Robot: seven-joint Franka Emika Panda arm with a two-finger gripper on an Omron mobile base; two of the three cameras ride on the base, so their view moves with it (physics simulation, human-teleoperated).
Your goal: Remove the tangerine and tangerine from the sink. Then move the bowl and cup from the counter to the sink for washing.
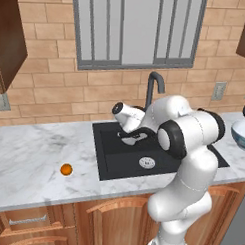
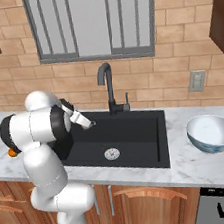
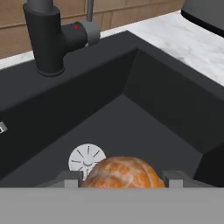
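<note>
Between the two dark fingertips of our gripper (image 3: 121, 179) sits the dull tan-orange round tangerine (image 3: 121, 172), grasped above the black recessed sink (image 3: 144, 127); we judge lifting clear comes next

- No readable text, labels, brand names or numbers appear on anything in these views.
- The faucet (image 3: 52, 37) base carries a tiny red dot and a tiny blue dot, marks without any lettering.
</note>
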